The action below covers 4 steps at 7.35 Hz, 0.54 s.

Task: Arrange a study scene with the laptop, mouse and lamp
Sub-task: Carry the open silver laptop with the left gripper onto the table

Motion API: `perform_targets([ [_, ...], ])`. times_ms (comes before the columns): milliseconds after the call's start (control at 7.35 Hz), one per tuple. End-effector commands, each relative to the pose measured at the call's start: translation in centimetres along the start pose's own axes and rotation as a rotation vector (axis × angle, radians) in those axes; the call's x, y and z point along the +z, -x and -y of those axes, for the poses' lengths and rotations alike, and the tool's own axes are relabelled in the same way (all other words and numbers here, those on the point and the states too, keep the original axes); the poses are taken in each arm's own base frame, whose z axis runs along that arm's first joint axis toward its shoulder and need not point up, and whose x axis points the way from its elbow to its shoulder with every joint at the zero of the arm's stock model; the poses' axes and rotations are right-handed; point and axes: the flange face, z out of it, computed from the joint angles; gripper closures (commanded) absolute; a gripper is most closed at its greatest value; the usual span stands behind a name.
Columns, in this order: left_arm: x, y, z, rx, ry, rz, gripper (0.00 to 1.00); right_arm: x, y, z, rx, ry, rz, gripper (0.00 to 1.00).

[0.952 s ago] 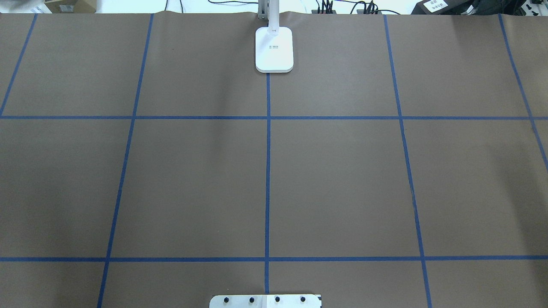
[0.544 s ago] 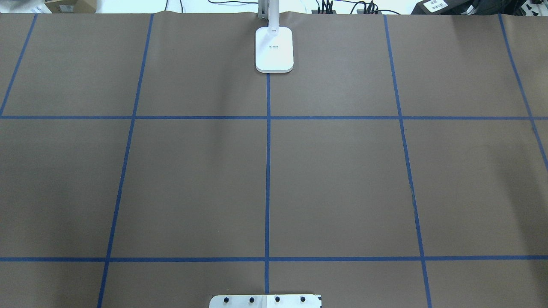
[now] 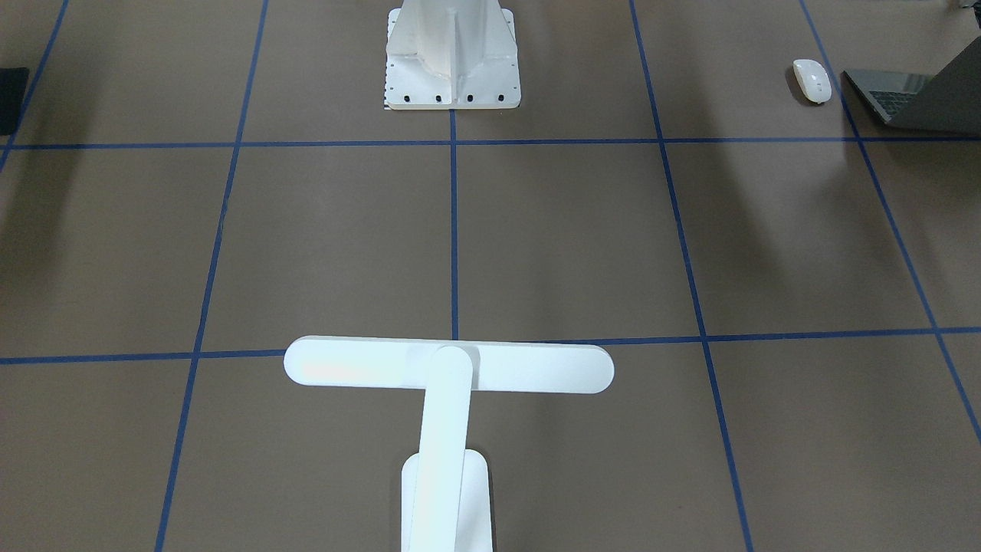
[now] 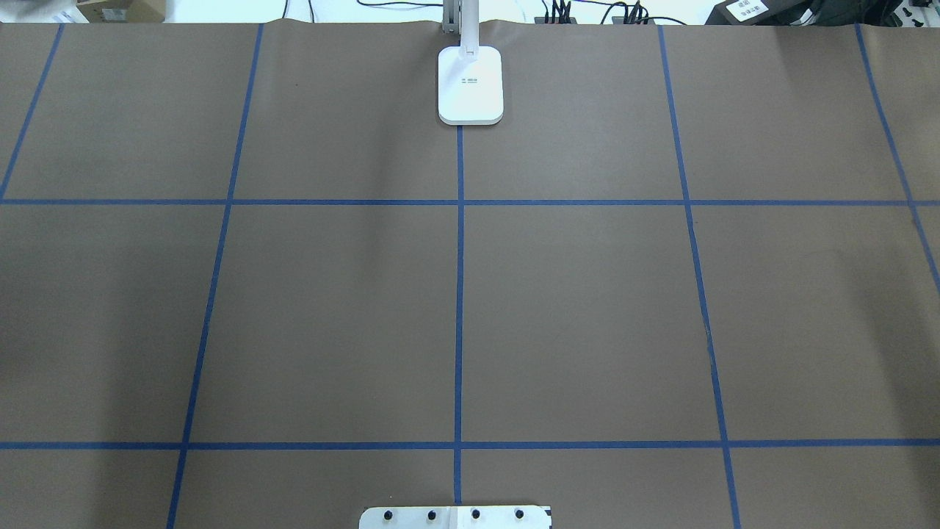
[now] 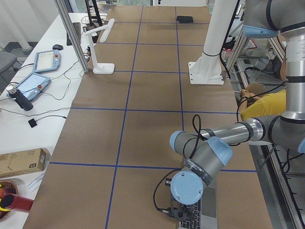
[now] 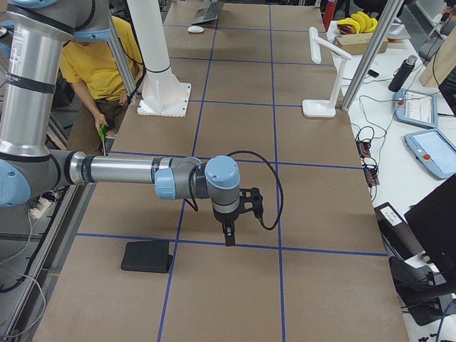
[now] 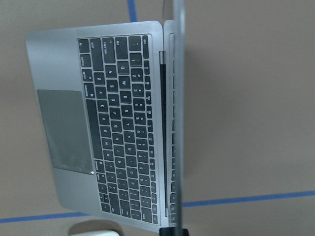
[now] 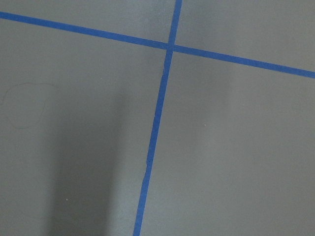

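Observation:
The laptop lies open with its screen upright, at the table's corner on my left. The white mouse sits beside it, and its edge shows in the left wrist view. The white T-shaped lamp stands at the far middle edge, and its base shows in the overhead view. My left gripper hangs over the laptop, and it is nearly shut. My right gripper points down over bare table near a black pad, and I cannot tell whether it is open or shut.
The white bolted pedestal stands at the near middle edge. A flat black square pad lies on my right side. Blue tape lines cross the brown table cover. An operator in yellow sits behind the robot.

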Motion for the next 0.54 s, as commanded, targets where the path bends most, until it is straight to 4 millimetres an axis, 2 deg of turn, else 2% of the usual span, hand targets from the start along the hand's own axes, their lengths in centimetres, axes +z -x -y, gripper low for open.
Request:
perform_targets([
  [0,-4.8,-4.9,-4.2,-0.011,-0.036,-0.084,1.0,0.0,0.0,0.0,0.002,0.001,0.0,0.0],
  [136,-6.1,-6.5,-7.3,-0.018,-0.036,-0.127,1.0,0.0,0.0,0.0,0.002,0.001,0.0,0.0],
  [408,-7.0,-12.2,-15.0,0.01,-0.031,-0.144,1.0,0.0,0.0,0.0,0.002,0.001,0.0,0.0],
])
